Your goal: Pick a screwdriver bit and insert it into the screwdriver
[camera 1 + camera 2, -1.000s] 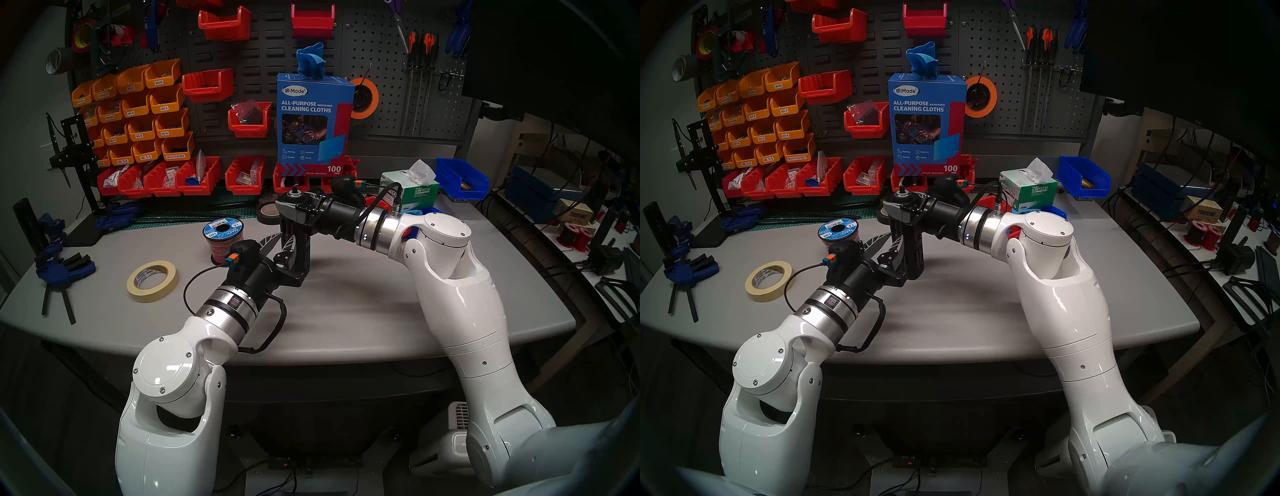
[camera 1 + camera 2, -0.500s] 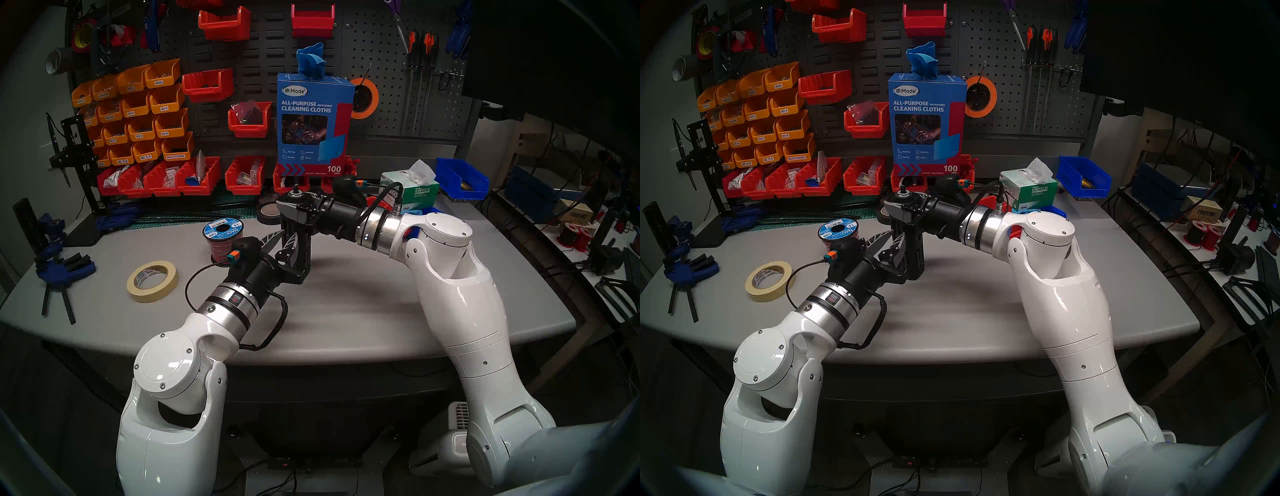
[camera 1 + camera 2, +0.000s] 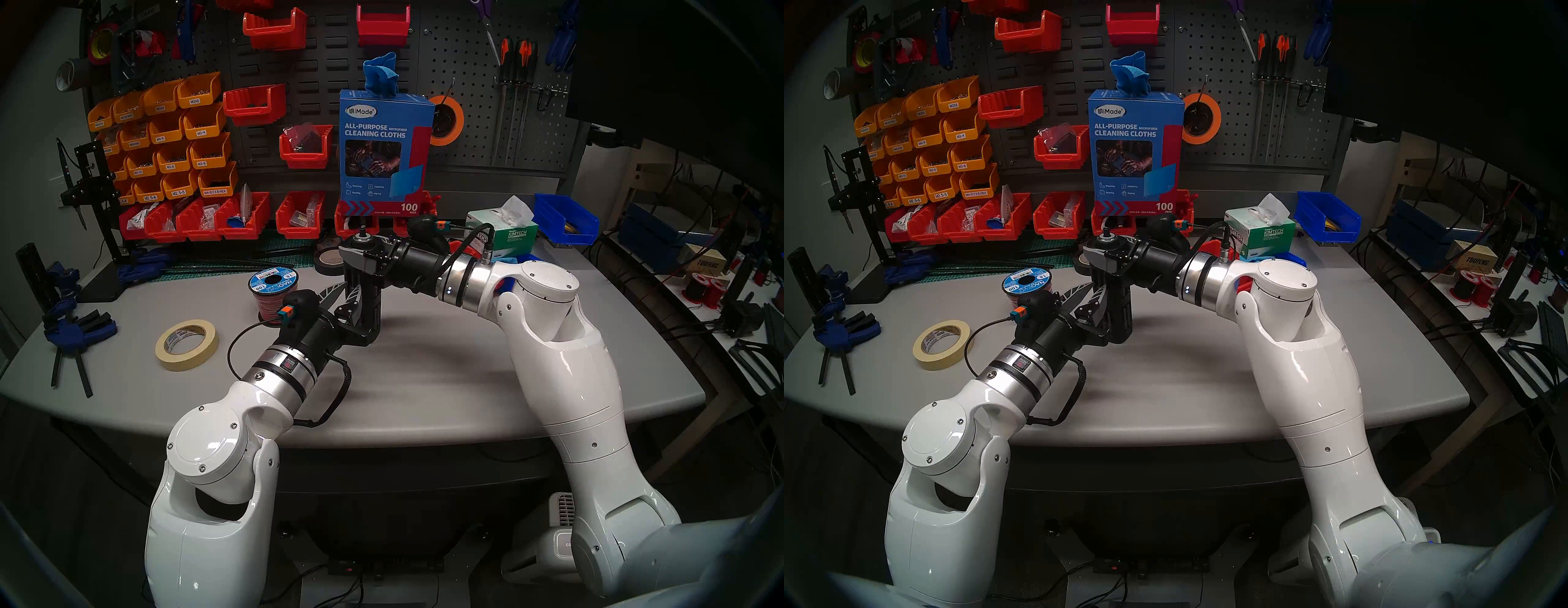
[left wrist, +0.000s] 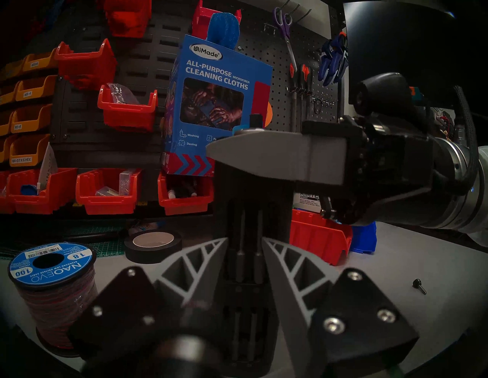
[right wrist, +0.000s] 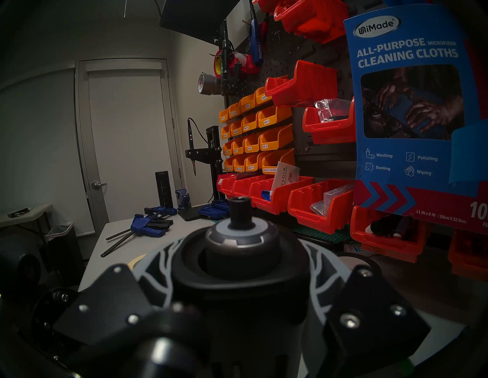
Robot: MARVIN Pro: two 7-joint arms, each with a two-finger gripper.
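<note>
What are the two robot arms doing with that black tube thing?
The black tube is a screwdriver standing upright on the grey table, with little silver bits stored in slots down its side. The right gripper is clamped around its top, holding it steady. The left gripper is lower down, its fingers on either side of the slots, going for a bit. No bit has been pulled out yet, so nothing has gone into the black tip on top.

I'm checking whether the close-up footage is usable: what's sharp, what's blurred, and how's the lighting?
Left wrist view: the screwdriver and left gripper are soft and dim, the wire spool label readable. Right wrist view: the right gripper blurs near the lens, the cloth box is crisp. Head views: evenly lit, sharp, bowed by fisheye.
</note>
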